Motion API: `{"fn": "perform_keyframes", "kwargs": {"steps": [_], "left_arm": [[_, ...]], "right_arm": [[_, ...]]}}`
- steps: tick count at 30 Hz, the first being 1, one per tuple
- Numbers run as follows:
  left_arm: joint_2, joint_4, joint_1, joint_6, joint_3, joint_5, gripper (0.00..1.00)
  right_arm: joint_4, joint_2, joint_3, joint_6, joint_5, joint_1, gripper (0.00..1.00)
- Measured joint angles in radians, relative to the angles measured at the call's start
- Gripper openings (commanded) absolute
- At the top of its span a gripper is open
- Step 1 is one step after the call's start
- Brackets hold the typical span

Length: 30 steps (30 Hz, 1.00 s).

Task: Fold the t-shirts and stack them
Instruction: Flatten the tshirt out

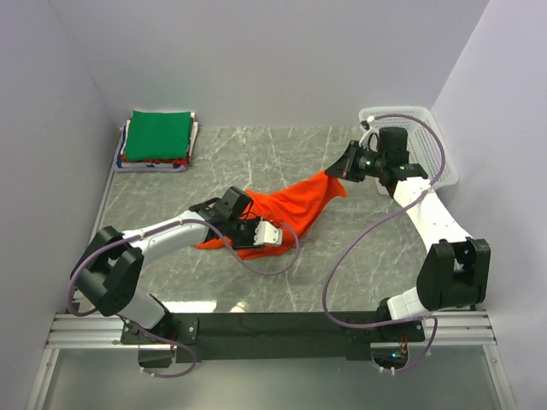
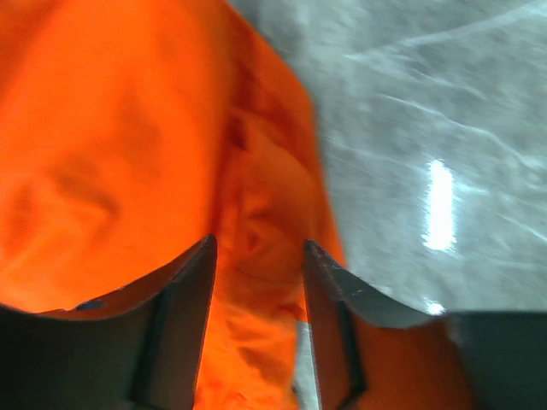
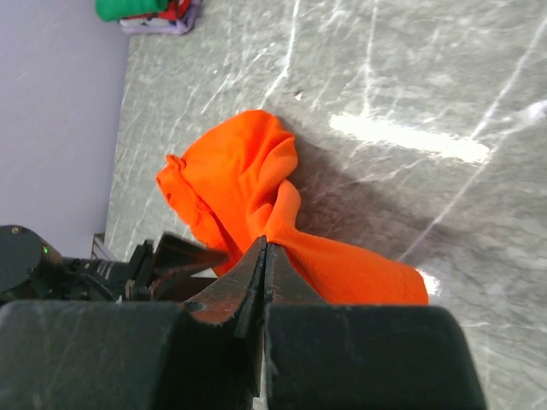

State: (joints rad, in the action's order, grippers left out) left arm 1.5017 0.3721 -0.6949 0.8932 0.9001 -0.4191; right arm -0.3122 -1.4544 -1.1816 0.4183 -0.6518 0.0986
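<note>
The bright orange t-shirt (image 1: pixel 295 207) lies crumpled mid-table, stretched from lower left to upper right. My right gripper (image 1: pixel 333 172) is shut on its upper right corner and holds that end lifted; in the right wrist view the cloth (image 3: pixel 256 184) runs out from the closed gripper (image 3: pixel 265 244). My left gripper (image 1: pixel 241 232) is open low over the shirt's lower left part. In the left wrist view the gripper (image 2: pixel 259 249) has its jaws apart with a ridge of orange cloth (image 2: pixel 128 145) between them. A folded stack with the green shirt (image 1: pixel 157 135) on top sits at the far left corner.
A white lattice basket (image 1: pixel 425 122) stands at the far right, behind my right arm. Red and white folded cloth shows under the green shirt. Grey walls close in the left, back and right sides. The marble table (image 1: pixel 256 158) shows around the orange shirt.
</note>
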Motion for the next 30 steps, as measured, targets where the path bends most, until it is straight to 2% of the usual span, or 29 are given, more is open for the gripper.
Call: {"fn": "perform_keyframes", "kwargs": {"steps": [3,6,10,15,19,21,24,27,30], "left_arm": [[0.001,0.047,0.011,0.001,0.006,-0.023,0.11],[0.009,0.098,0.075,-0.019,0.058,-0.061,0.01],[0.064,0.143,0.264,-0.053,0.248,-0.103,0.01],[0.133,0.157,0.507,-0.127,0.525,-0.164,0.00],[0.153,0.111,0.642,-0.238,0.673,-0.203,0.00],[0.163,0.064,0.702,-0.307,0.748,-0.223,0.00],[0.165,-0.012,0.778,-0.409,0.852,-0.266,0.00],[0.145,-0.080,0.836,-0.473,0.915,-0.325,0.00],[0.066,-0.080,0.860,-0.480,0.878,-0.379,0.00]], "right_arm": [[-0.013,-0.010,-0.011,-0.008,0.002,-0.013,0.00],[-0.026,-0.025,-0.034,-0.020,0.005,-0.020,0.00],[-0.060,-0.063,-0.122,-0.044,0.014,-0.042,0.00],[-0.093,-0.146,-0.324,-0.092,0.042,-0.081,0.00],[-0.128,-0.208,-0.520,-0.133,0.065,-0.089,0.00],[-0.155,-0.247,-0.668,-0.162,0.073,-0.097,0.00],[-0.160,-0.241,-0.785,-0.202,0.087,-0.113,0.00],[-0.153,-0.164,-0.775,-0.245,0.084,-0.120,0.00],[-0.150,-0.019,-0.637,-0.307,0.062,-0.119,0.00]]}}
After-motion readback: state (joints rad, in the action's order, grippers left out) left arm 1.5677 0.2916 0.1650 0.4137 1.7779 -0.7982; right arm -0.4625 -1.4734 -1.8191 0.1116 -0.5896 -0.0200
